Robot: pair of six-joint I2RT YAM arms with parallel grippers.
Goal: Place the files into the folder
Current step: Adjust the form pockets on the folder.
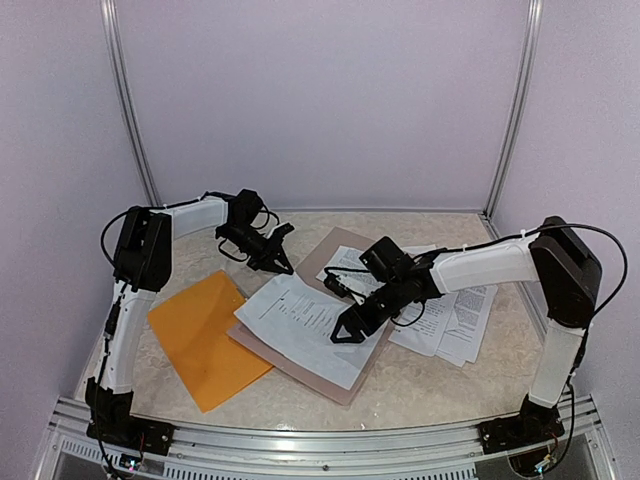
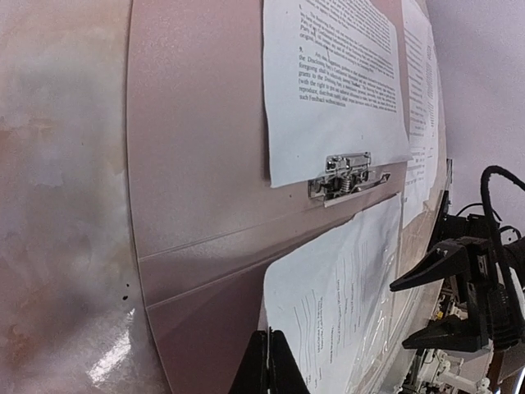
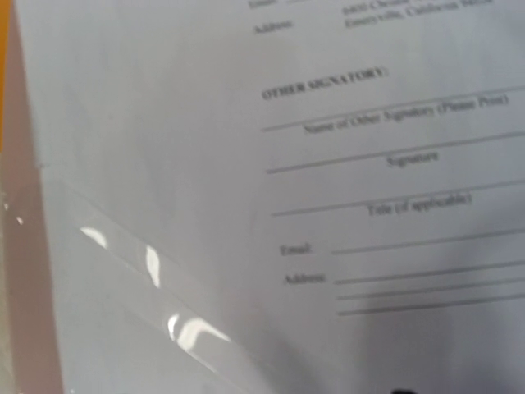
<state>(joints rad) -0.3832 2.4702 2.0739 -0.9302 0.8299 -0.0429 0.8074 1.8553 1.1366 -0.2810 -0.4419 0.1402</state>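
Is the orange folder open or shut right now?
Shut, it seems: the folder lies flat as one orange panel, with no paper showing on it. The files lie outside it, on and past the clipboard.

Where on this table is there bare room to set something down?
Bare table at near right, between clipboard and right arm's base; also along the far wall. Crowded in the middle: files on the clipboard, right gripper over them.
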